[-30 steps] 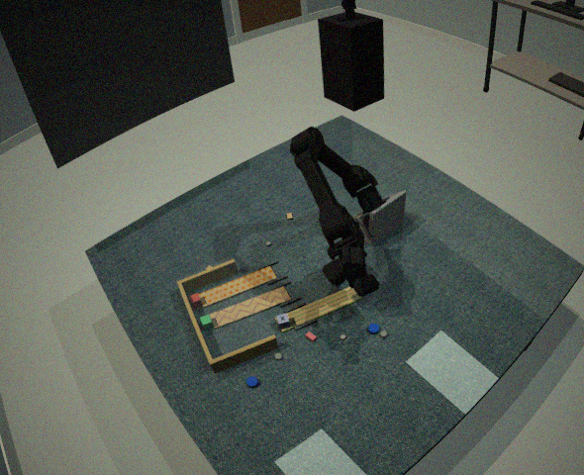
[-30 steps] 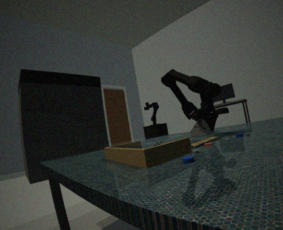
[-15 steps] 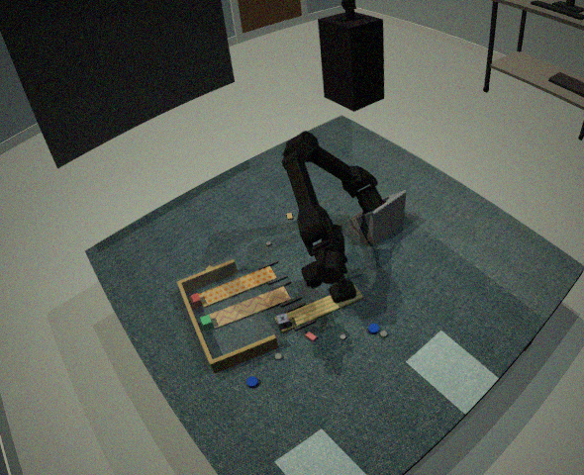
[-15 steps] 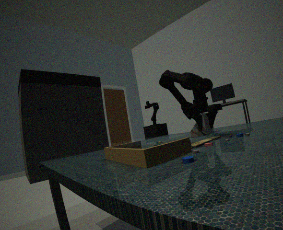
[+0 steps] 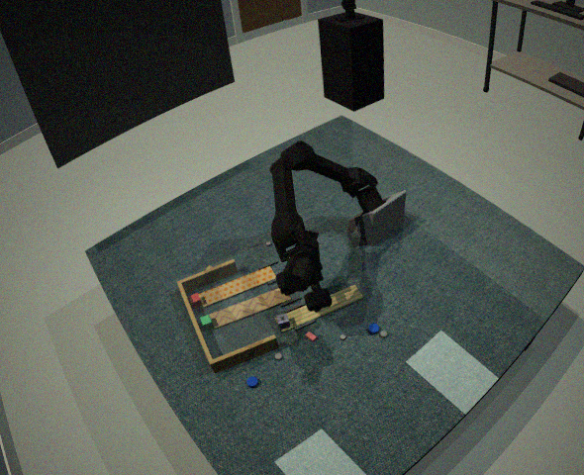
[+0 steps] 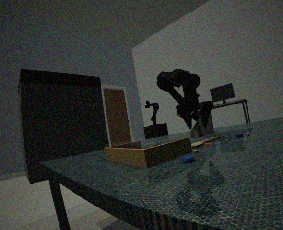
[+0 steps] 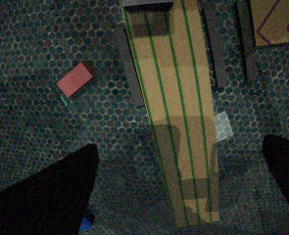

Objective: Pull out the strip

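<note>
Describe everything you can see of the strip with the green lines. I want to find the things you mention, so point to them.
The green-lined strip (image 5: 352, 293) (image 7: 175, 88) is long, flat and narrow, pale tan like wood, with thin dark-green lines running lengthwise. It lies out beyond the open side of the wooden frame (image 5: 243, 351) (image 6: 169, 153), between low dark rails for part of its length. The labelled cube (image 5: 282, 321) (image 7: 148, 6) rests on its end nearer the frame. The open gripper (image 7: 182, 148) is above it, not gripping it, and shadows fall across it.
</note>
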Tool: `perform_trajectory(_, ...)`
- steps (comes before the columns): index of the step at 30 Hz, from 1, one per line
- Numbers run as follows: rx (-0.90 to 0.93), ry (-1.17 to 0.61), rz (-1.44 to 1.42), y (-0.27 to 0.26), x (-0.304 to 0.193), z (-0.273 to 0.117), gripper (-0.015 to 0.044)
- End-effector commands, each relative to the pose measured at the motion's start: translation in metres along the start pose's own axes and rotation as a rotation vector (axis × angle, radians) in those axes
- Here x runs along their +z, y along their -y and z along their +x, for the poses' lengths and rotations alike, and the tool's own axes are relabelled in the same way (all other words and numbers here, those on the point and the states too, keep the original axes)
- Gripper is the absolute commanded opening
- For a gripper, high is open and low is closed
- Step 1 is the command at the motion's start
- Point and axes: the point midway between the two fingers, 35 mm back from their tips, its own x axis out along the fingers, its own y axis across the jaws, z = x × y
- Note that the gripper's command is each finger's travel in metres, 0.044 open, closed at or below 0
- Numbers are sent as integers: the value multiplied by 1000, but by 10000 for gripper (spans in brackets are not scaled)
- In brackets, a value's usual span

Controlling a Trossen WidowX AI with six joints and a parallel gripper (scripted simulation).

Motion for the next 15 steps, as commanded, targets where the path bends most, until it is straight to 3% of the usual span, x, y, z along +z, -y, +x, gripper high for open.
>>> perform_trajectory(1,-9,-3,-8,-2,14,2,440)
perform_trajectory(15,-10,0,-5,-11,75,-1,440)
